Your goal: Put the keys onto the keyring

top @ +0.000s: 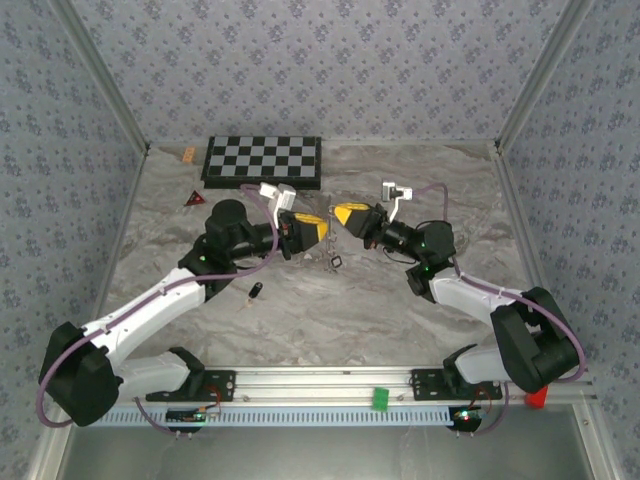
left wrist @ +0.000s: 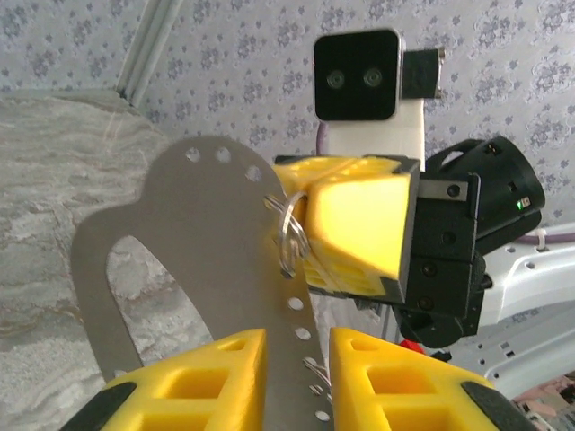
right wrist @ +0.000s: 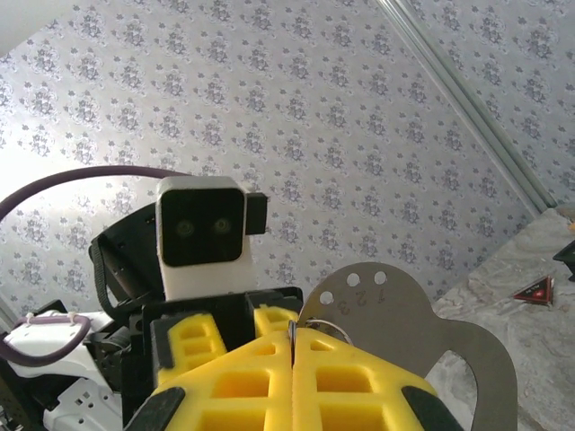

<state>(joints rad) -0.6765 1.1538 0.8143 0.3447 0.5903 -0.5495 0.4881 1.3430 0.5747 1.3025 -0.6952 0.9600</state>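
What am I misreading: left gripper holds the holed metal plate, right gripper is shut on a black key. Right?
Two errors: the right gripper is shut on the keyring, not a key. The left wrist view shows the wire loop pinched in its jaws. The left gripper does not hold the holed metal plate yet.

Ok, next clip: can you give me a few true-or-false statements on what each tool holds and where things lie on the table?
1. The right tool is shut on the keyring. True.
2. The left tool grips a key. False: a flat metal plate with holes stands between its fingers.
3. A black-headed key lies on the marble table. True.
4. The checkerboard lies at the near edge, by the arm bases. False: it lies at the far edge.
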